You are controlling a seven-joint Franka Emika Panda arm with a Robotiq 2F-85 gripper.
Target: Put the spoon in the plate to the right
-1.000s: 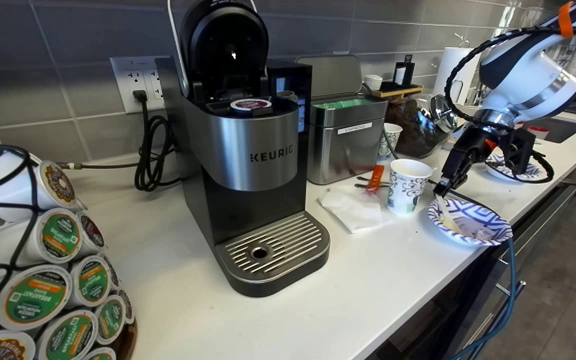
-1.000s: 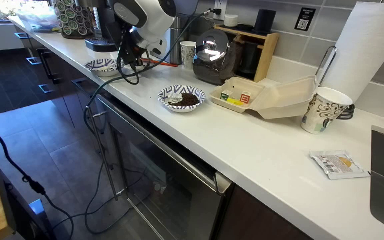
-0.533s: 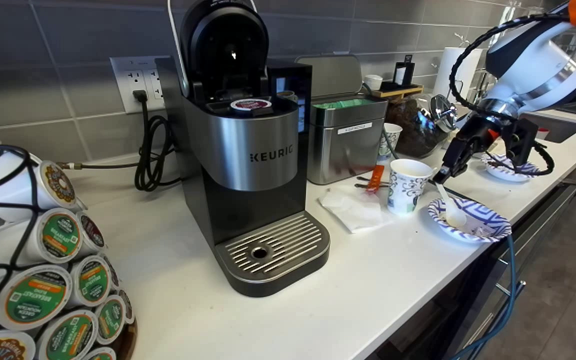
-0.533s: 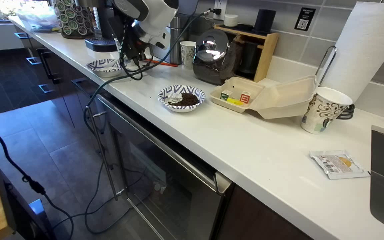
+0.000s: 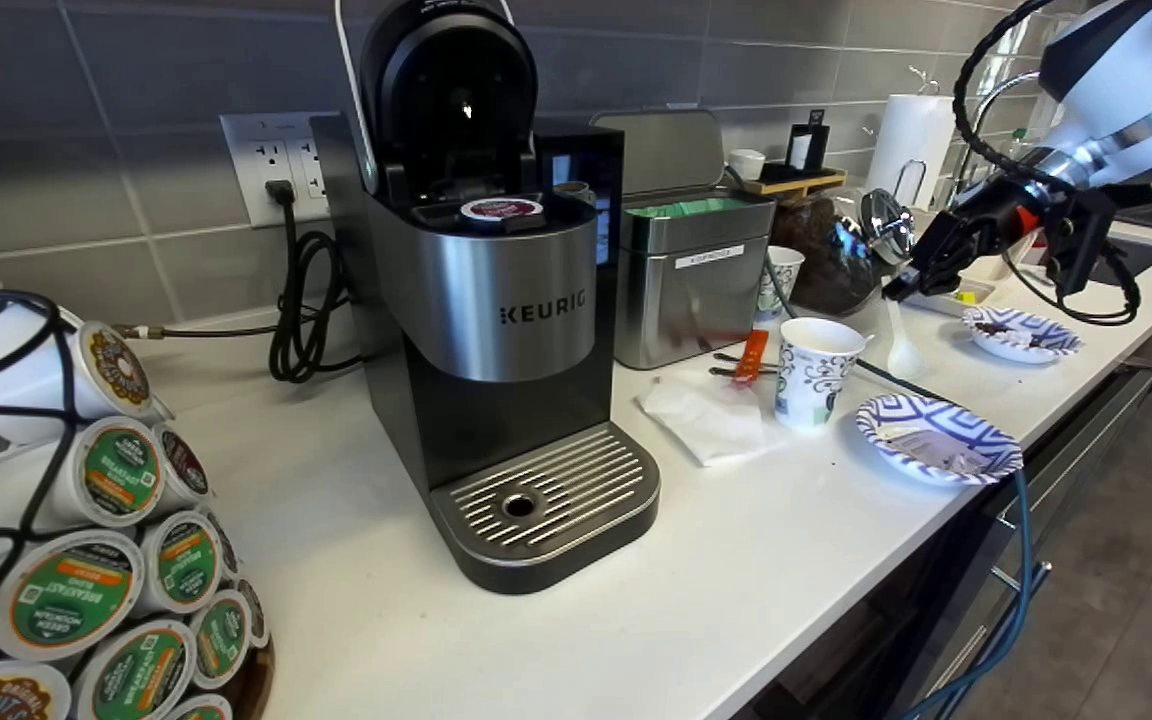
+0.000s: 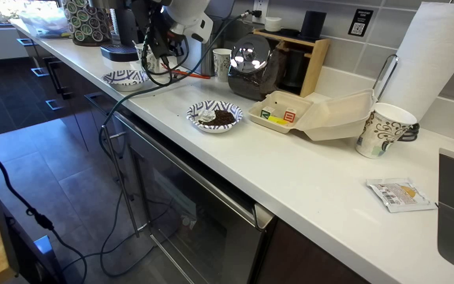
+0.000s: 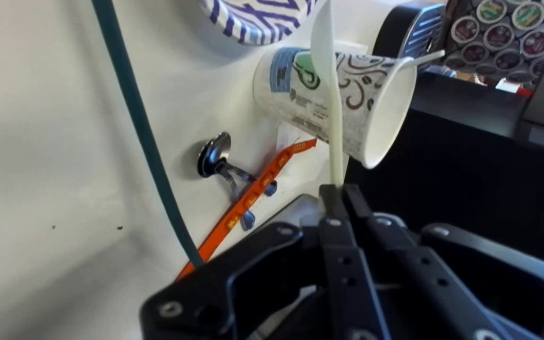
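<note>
My gripper [image 5: 900, 289] is shut on the thin handle of a white plastic spoon. The spoon [image 5: 902, 345] hangs bowl-down above the counter in an exterior view. In the wrist view the spoon [image 7: 332, 94] sticks out straight from between the fingertips [image 7: 339, 190]. The plate [image 5: 1024, 352] has a blue patterned rim and stands to the right of the spoon in an exterior view. In an exterior view the plate [image 6: 216, 128] holds dark brown grounds and a crumpled silvery piece. The spoon and fingertips are hidden behind the arm and cables in that view.
A similar blue-patterned plate [image 5: 936, 440] stands near the counter edge, with a paper cup [image 5: 818, 375] beside it. A dark teal cable [image 7: 144, 127] crosses the counter. A glass jar [image 6: 250, 67] and an open takeout box [image 6: 278, 108] stand at the back.
The gripper has lifted the spoon up and out of the similar plate near the coffee machine. It has moved toward the right and back in an exterior view. The plates have not moved.
</note>
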